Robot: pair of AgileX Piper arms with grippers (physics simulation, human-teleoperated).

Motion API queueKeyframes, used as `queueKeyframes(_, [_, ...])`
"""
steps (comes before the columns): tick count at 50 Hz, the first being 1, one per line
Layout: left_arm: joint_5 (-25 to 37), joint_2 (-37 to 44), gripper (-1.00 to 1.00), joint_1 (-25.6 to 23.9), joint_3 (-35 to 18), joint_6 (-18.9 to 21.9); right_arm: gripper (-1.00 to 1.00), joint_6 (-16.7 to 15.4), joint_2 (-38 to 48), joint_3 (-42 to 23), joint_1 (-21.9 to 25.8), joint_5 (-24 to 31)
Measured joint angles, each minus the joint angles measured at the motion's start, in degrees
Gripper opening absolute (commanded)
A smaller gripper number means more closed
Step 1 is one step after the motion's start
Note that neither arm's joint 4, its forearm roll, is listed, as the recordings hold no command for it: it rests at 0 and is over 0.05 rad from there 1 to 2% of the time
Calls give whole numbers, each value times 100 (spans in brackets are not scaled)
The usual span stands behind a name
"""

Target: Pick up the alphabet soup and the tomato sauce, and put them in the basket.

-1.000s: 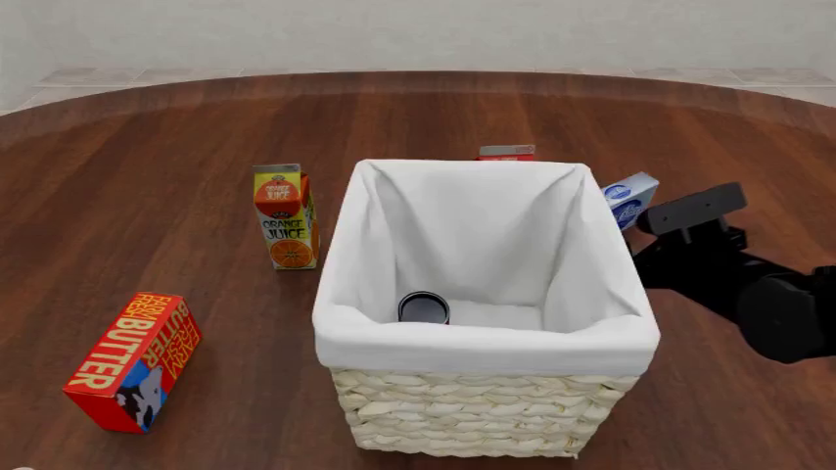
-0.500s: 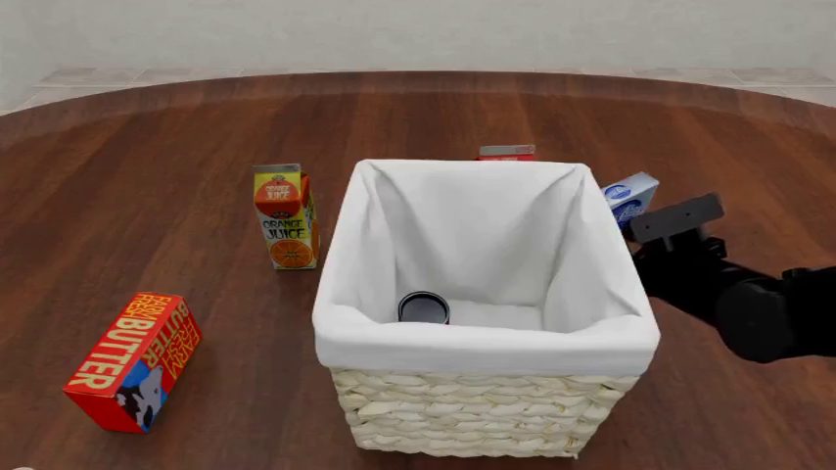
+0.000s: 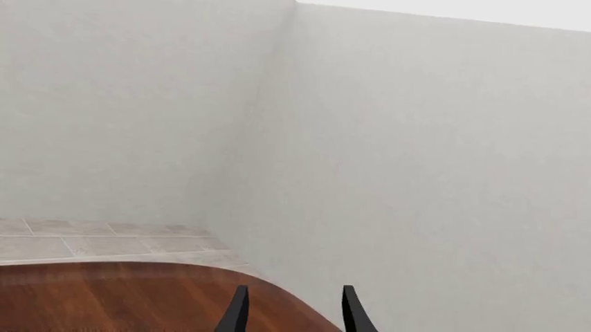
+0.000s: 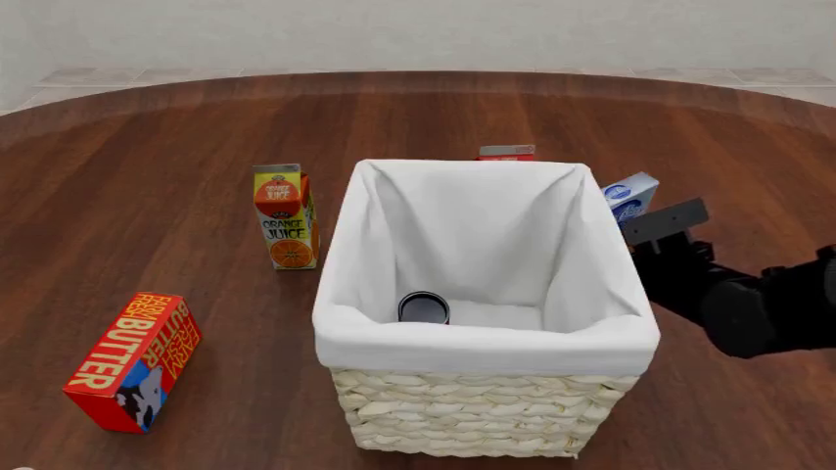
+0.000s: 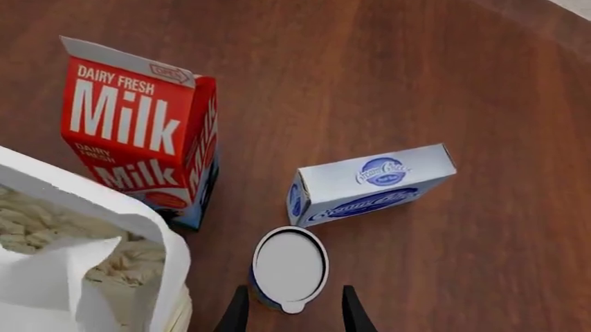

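The alphabet soup [image 5: 290, 265] stands upright on the table, silver top up, with a little blue label showing. It is right beside the basket's far right corner [image 5: 111, 277]. My right gripper [image 5: 293, 290] is open above it, one finger [image 5: 237, 312] on each side of the can and not touching it. In the front view the soup is hidden and only the right arm [image 4: 731, 299] shows, to the right of the basket [image 4: 484, 343]. The tomato sauce [image 4: 424, 307] lies inside the basket with its dark top showing. My left gripper [image 3: 291, 290] is open and empty, facing a wall.
A red milk carton [image 5: 138, 131] and a blue-and-white box [image 5: 369, 187] stand just beyond the soup. An orange juice carton [image 4: 285, 217] stands left of the basket. A red butter box [image 4: 131, 362] lies at the front left.
My right arm has moved left and down, closer to the basket's right side. The things on the table have not moved.
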Motion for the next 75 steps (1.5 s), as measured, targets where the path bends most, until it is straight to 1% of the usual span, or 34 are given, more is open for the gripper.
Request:
queueKeyframes(44, [-62,24,100,44,71,-30,100,50,708,-242,29,-245])
queueKeyframes(45, [-64,25,100,45,74,-32,-100,55,711,-244,32,-248])
queueKeyframes(75, [-116,40,100,66,142,-63,-100,-57,486,-120,13,-279])
